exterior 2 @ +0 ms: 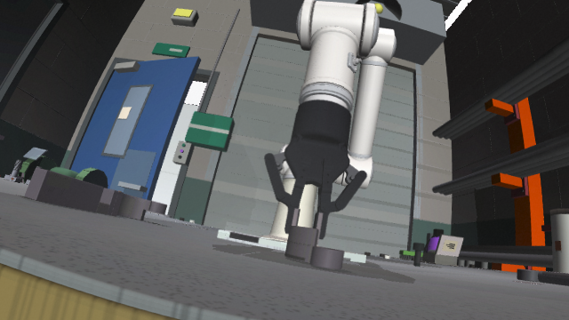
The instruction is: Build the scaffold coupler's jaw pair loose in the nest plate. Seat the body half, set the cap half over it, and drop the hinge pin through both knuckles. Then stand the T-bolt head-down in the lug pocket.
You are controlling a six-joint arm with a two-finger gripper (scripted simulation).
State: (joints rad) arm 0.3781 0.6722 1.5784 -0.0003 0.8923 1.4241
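A dark grey coupler half (pixel 303 243) sits on the table, a block with a round knuckle (pixel 327 258) at its near end. My gripper (pixel 306 226) stands straight down over the block and I have closed my fingers on it. The part rests on the surface. A grey coupler part (pixel 66 191) lies far left at the back with green curved pieces behind it. A small dark bolt-like post (pixel 418 253) stands to the right.
A pale flat tray (pixel 253 240) lies behind the gripper near the arm's base. A white cylinder (pixel 559 240) and orange racking (pixel 526 178) stand far right. The table's front edge (pixel 66 284) runs along the lower left.
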